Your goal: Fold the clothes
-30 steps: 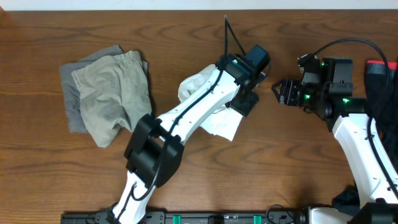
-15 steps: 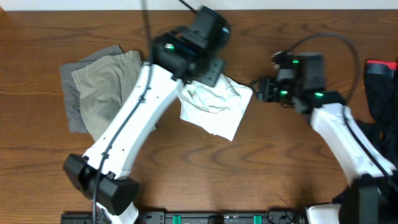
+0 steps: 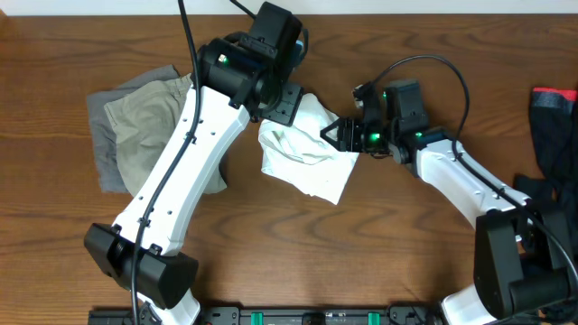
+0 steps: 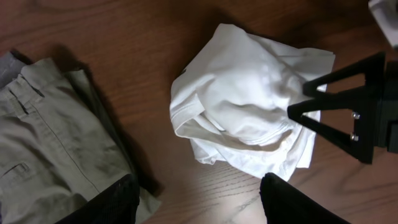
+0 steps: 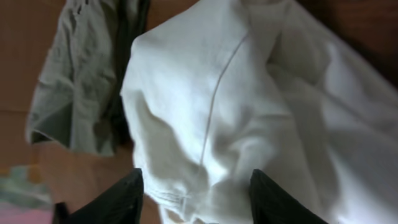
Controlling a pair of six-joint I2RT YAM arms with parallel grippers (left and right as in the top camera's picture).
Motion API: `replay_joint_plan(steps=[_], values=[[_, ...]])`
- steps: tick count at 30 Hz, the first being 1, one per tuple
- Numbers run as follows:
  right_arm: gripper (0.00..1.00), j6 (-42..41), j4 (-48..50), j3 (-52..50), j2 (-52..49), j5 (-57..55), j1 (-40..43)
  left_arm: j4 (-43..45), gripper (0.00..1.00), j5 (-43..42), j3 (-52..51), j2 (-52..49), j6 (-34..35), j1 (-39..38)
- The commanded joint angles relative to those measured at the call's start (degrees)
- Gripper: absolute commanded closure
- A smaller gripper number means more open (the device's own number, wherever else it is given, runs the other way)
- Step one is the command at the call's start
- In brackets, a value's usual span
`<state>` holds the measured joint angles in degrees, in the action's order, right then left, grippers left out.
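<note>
Far left: khaki shorts heaped over a grey piece, in from the left edge of the table, with bare wood in front and behind. Centre: white T-shirt crumpled in a lump, parted from the shorts by a strip of wood, with open tabletop before it and to its front right. Far right edge: black garments piled, well apart from the shirt.

Against a second ago: left arm no longer laid across the shirt but swung round to its rear left. Right gripper, then well to the right over bare wood, now brought in to the shirt's right edge. Shorts and grey piece unmoved.

Left arm stretched long from the near edge, running diagonally past the shorts' right side. Left gripper hanging above the shirt, jaws well apart, nothing held. Right arm bent in from the right. Right gripper low, jaws spread in a V, tips at the shirt's right edge, not closed on cloth.
</note>
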<state>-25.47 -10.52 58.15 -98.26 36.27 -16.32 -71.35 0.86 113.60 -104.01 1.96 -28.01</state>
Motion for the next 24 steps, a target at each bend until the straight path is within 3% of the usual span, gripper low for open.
replay_joint_plan(steps=[1,4,6,15,21,24], values=[[0.51,-5.5,-0.9,0.6,-0.1,2.2,-0.9,0.2,0.36,0.7,0.3,-0.1,0.9,0.2],[0.5,1.8,-0.1,0.6,0.0,3.9,-0.9,0.2,0.36,0.7,0.3,-0.1,0.9,0.2],[0.5,12.6,1.0,0.6,0.4,5.7,-0.9,0.2,0.35,0.7,0.3,-0.1,0.7,0.2],[0.44,44.0,-4.8,0.6,4.6,-5.4,-1.2,0.3,0.35,1.0,0.3,-0.1,0.2,0.2],[0.43,54.2,-10.0,0.6,4.9,-6.5,-3.9,0.7,0.34,1.3,0.3,-0.1,0.2,0.2],[0.42,55.2,-10.7,0.6,4.9,-14.1,-5.7,0.9,0.34,1.3,0.3,-0.1,0.2,0.2]])
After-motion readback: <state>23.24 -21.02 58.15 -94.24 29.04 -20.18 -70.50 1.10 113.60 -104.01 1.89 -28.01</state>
